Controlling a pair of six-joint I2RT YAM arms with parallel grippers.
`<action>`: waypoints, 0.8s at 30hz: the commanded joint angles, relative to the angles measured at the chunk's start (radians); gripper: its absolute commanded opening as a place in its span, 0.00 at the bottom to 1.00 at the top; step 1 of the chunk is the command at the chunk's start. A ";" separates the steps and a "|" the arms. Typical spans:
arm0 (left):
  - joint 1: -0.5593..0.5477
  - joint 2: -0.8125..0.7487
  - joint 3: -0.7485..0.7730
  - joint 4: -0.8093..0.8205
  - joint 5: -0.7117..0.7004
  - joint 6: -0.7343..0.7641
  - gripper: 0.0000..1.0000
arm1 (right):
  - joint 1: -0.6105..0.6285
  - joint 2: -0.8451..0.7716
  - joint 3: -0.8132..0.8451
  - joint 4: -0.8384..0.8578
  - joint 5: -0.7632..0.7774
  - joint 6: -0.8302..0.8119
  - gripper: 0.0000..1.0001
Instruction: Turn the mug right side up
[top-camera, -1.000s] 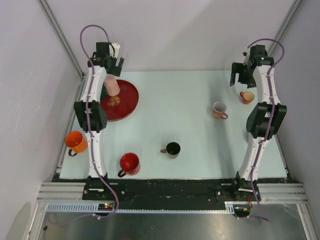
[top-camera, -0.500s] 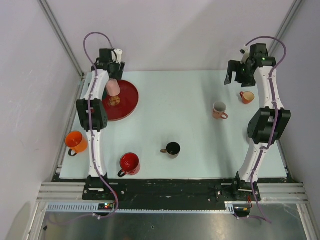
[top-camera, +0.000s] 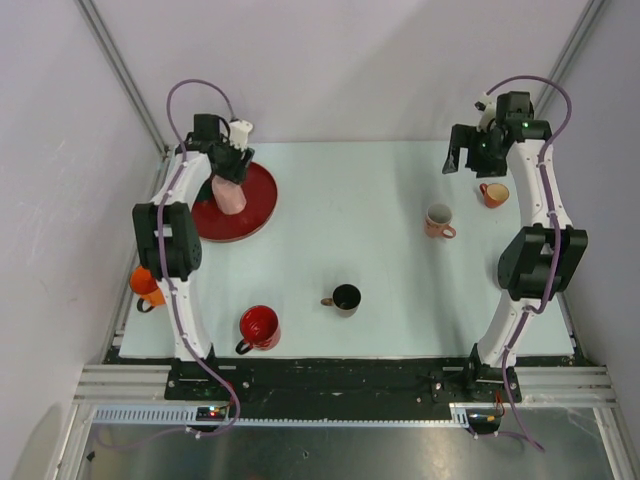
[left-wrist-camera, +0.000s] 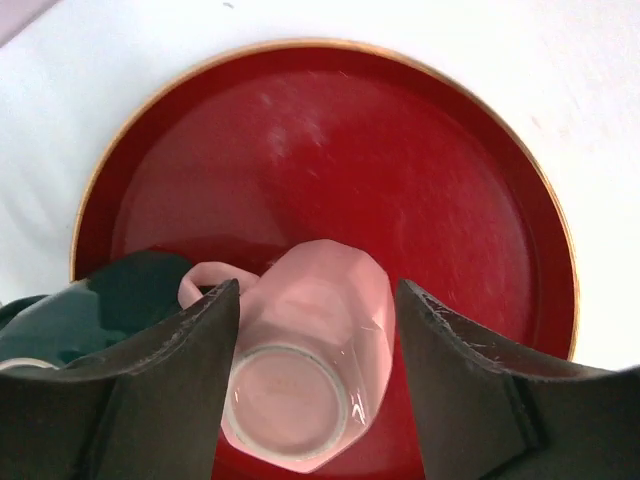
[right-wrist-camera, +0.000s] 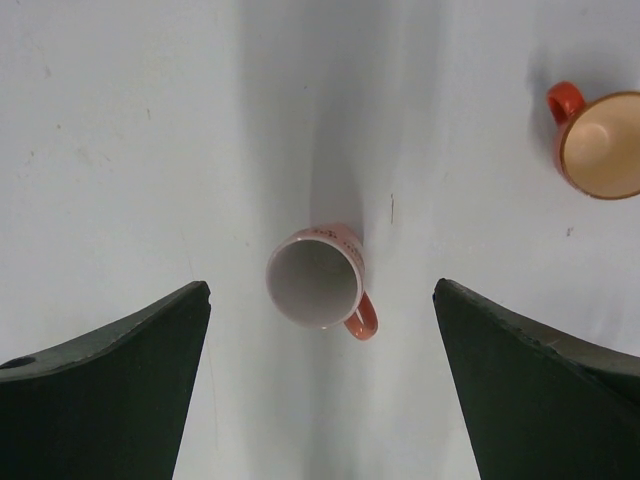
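Top external view: the left gripper (top-camera: 228, 165) hangs over the far-left corner of the table (top-camera: 370, 190). It is clamped on the pink mug (top-camera: 230, 193), which tilts over the red tray (top-camera: 258, 205). The right gripper (top-camera: 466, 155) hovers at the far right, holding nothing. Count: at least seven mugs (the pink one, a dark green mug, an orange mug (top-camera: 150, 282), a red mug (top-camera: 260, 326), a black mug (top-camera: 346, 296), a pale mug (top-camera: 437, 217) and a small orange mug (top-camera: 493, 193)), one tray and two arms.

Left wrist view: the pink mug's base faces the camera and its handle points left. Both fingers (left-wrist-camera: 170, 400) press its sides over the tray; whether it touches the tray I cannot tell. To finish the flip well, I judge the wrist should roll until the rim faces up. The squeeze should be firm enough that the faceted wall does not slip, and the base should go down flat before release.

Right wrist view: the jaws stand wide apart above the pale mug, which is upright. The small orange mug lies off to the right.
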 joint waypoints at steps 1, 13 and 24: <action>-0.016 -0.127 -0.187 -0.115 0.115 0.249 0.67 | 0.006 -0.085 -0.078 0.058 -0.015 0.006 0.99; -0.015 -0.240 -0.187 -0.200 0.263 0.362 0.85 | 0.015 -0.093 -0.157 0.084 -0.028 0.002 0.99; -0.040 -0.084 0.051 -0.253 -0.162 -0.242 0.92 | 0.024 -0.098 -0.224 0.106 -0.024 0.007 0.99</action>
